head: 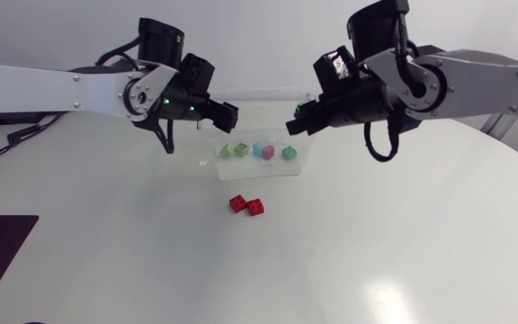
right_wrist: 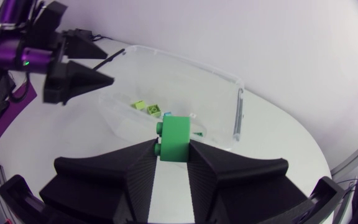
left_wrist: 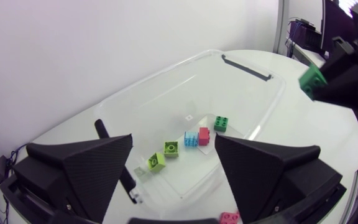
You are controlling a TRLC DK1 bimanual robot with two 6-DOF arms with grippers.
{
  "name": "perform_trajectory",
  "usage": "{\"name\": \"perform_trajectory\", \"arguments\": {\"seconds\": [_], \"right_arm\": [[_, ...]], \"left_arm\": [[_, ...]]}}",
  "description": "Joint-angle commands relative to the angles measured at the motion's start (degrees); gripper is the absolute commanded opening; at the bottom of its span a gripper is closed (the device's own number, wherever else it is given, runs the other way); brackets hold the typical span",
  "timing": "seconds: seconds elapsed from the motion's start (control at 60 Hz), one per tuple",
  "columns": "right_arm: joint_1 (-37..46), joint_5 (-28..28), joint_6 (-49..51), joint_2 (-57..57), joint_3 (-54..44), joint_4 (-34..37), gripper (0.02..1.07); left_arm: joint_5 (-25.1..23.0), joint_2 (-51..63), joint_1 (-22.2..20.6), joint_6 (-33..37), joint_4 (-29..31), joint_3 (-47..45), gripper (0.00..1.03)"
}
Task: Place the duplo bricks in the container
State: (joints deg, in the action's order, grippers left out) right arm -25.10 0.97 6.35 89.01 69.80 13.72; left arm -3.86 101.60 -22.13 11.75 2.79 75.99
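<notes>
White table (head: 376, 270): two red bricks (head: 247, 205) beside container (left_wrist: 154, 106) (five bricks (head: 257, 150) inside) | left gripper (head: 227, 115) spread | right gripper (head: 297, 124) clamps green brick (right_wrist: 176, 138)

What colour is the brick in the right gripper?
Green. The brick shows best in the right wrist view.

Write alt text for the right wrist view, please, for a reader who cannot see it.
The right gripper is shut on a green duplo brick. Ahead of it on the table stands a clear container with a few small bricks lying inside. The open left gripper hangs beside the container.
</notes>
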Motion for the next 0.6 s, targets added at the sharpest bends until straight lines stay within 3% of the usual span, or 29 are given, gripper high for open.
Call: {"name": "perform_trajectory", "arguments": {"seconds": [0.0, 0.183, 0.583], "right_arm": [[1.0, -0.4, -1.5, 4.1, 3.5, 0.3, 0.21], [1.7, -0.4, -2.5, 10.4, 9.7, -0.3, 0.21], [2.8, -1.4, -3.0, 18.5, 16.5, -1.6, 0.23]], "left_arm": [[-0.4, -5.5, 0.3, 2.0, 0.8, -3.7, 0.98], [-4.7, -12.3, -0.1, 7.1, 5.4, -11.9, 0.98], [-6.4, -13.0, -3.1, 15.7, 5.7, -24.4, 0.98]]}}
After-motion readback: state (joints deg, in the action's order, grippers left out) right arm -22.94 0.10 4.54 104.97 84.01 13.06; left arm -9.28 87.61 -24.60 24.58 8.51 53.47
